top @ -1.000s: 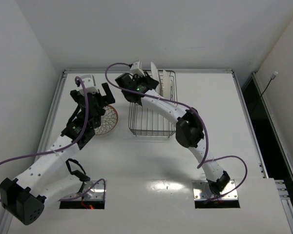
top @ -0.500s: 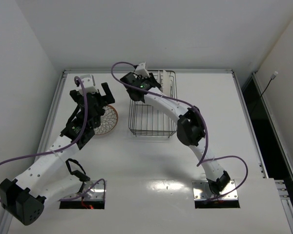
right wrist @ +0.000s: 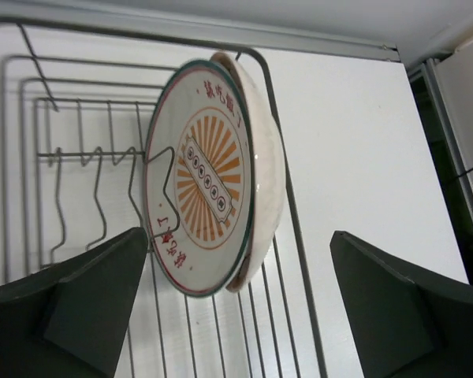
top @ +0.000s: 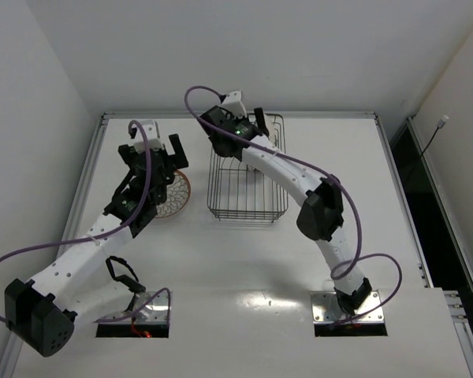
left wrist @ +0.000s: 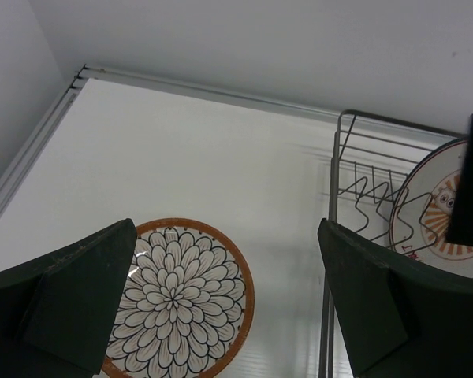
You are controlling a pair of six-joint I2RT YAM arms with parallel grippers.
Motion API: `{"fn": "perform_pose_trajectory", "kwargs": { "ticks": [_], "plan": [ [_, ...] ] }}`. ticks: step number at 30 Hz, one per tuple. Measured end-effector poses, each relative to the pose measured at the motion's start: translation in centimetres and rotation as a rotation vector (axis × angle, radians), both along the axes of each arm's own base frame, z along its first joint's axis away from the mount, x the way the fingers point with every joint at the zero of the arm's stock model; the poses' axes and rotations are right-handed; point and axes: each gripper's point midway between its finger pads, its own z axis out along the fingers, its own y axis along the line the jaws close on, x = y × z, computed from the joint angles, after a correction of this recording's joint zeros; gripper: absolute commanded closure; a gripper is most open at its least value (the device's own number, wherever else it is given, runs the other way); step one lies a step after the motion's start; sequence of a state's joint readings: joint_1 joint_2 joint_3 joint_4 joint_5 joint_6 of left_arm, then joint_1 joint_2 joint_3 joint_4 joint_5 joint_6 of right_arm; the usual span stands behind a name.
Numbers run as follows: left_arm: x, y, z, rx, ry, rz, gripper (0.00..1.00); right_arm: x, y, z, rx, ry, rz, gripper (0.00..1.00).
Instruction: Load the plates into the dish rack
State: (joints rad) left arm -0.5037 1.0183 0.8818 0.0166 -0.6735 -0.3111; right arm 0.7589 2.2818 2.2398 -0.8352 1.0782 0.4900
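Plainly found the white sunburst plate (right wrist: 205,177) parked on edge at the far end of the dish rack (top: 244,193), tucked against the divider prongs (right wrist: 96,201) so as to stand without help. Saw what looked like a second plate's pale back (right wrist: 268,157) leaning close behind it; could not make out any pattern there. Found the right gripper (right wrist: 240,260) spread wide, one finger to each side of the standing plate and touching neither face. Judged it empty, with room enough to draw clear without tipping the plate.

Spotted the remaining piece, an orange-rimmed petal plate (left wrist: 177,303), lying flat on the table (left wrist: 221,142) just left of the rack and apart from it. Found the left gripper (left wrist: 227,236) poised over that plate, fully apart and holding nothing, framing the far rim. Took that stance as a setup for a pick, with only the rim to pinch on a plate lying flat, hence the wide opening. Reckoned perhaps two plates racked and one to go, with free prongs beside the standing plate ready to take it.
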Motion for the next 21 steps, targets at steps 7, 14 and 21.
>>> {"fn": "perform_pose_trajectory", "kwargs": {
  "ticks": [7,14,21],
  "plan": [
    [1.2,-0.5,-2.7,0.054,0.072,0.003,0.0,-4.1,-0.6,8.8,0.149,-0.043,0.094,0.0],
    [3.4,-1.7,-7.8,0.131,0.201,0.001,0.0,-12.4,-2.5,9.2,0.256,0.083,0.248,0.0],
    [5.0,-3.2,-14.6,0.222,0.394,-0.036,0.0,-19.1,-5.7,8.6,0.406,0.149,0.329,0.0]
  ]
}}
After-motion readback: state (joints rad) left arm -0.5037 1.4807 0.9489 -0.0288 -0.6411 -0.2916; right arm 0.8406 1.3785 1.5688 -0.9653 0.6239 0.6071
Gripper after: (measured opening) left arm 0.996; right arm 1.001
